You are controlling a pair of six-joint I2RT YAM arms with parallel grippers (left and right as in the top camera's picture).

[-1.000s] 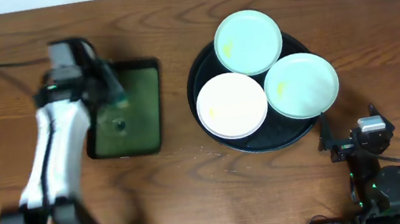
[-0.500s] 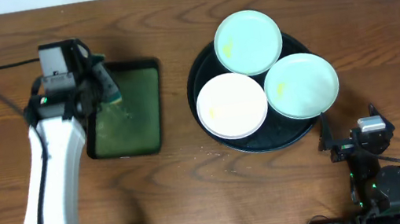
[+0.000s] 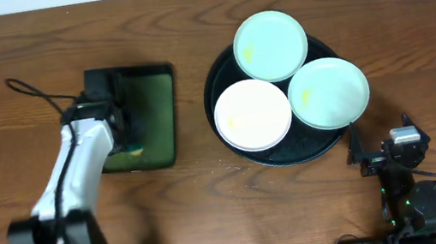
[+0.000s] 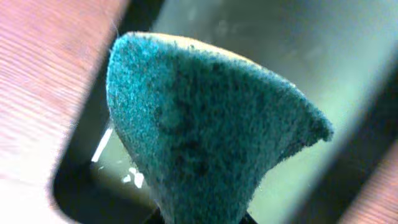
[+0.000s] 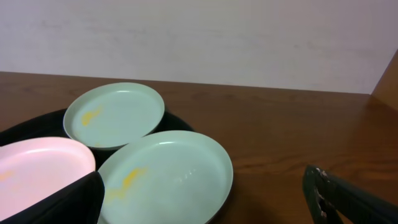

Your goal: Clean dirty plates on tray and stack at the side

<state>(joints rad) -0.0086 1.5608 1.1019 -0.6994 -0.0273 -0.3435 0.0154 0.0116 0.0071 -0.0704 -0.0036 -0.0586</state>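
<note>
My left arm [image 3: 71, 183] reaches forward and bends over the small rectangular green tray [image 3: 155, 105]. There my left gripper [image 3: 121, 126] is clamped on a rough, fuzzy teal sponge [image 4: 205, 137], folded to a blunt corner above the tray's glossy floor. The plates lie well apart to its right, crowded on the round black tray [image 3: 286, 159]. One is white [image 3: 252, 114] and two are pale mint [image 3: 270, 46] [image 3: 328, 93], all smooth and shallow, the mint ones smeared yellow. My right gripper [image 3: 357, 151] is raised just beside that tray's near right rim, fingers spread wide above the wooden desk [image 3: 212, 201].
</note>
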